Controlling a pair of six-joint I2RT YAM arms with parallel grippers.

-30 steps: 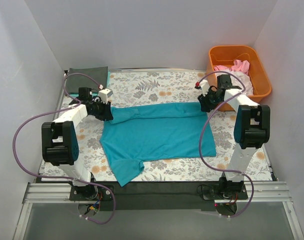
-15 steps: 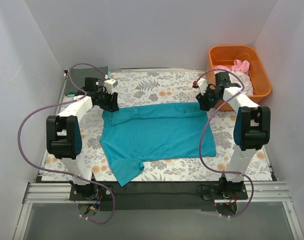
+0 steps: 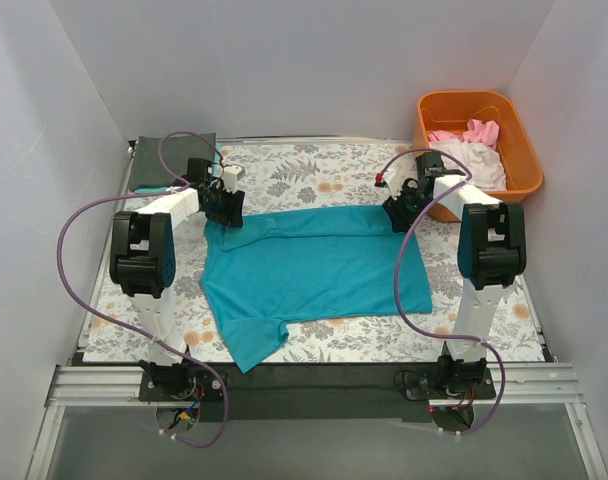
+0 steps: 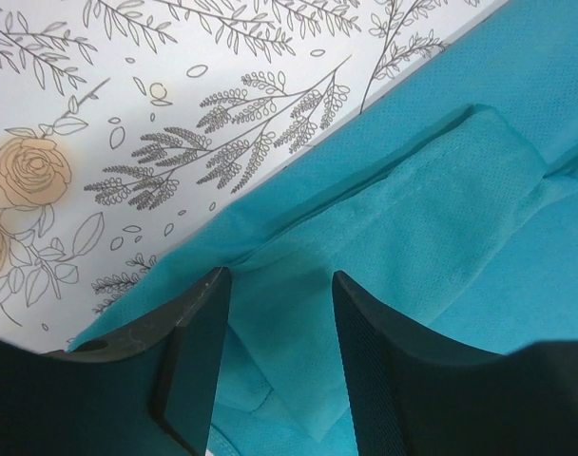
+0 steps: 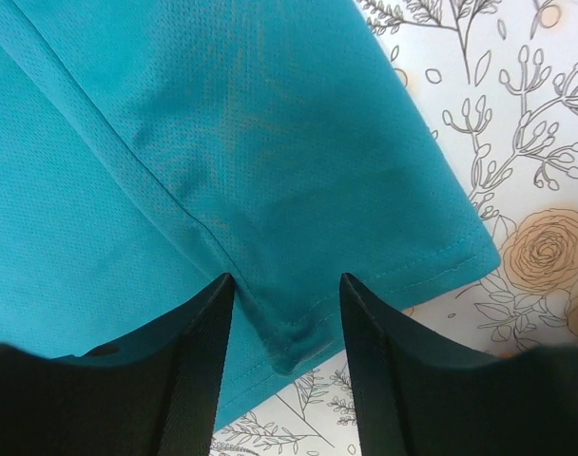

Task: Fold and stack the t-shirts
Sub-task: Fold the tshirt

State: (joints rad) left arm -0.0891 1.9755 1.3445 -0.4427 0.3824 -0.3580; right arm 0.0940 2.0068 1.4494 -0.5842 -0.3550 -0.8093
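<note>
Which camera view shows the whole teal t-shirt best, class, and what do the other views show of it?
The top external view: the teal t-shirt lies there entire, spread on the floral cover. The left wrist view shows only a folded edge; the right wrist view only a hemmed corner.

This is a robotics lab test cell, not a home. Plain white panels [image 3: 284, 70] box the surface [image 3: 114, 335] in on three sides. The left arm [image 3: 139, 260] and the right arm [image 3: 489, 250] are bolted by a metal rail [image 3: 304, 397], probably aluminium extrusion, along the near edge, and purple cables [image 3: 60, 245] loop loose from them. The homely touches look staged: a floral covering [image 3: 314, 175], a teal t-shirt [image 3: 314, 270] and an orange tub [image 3: 424, 125] of laundry.
</note>
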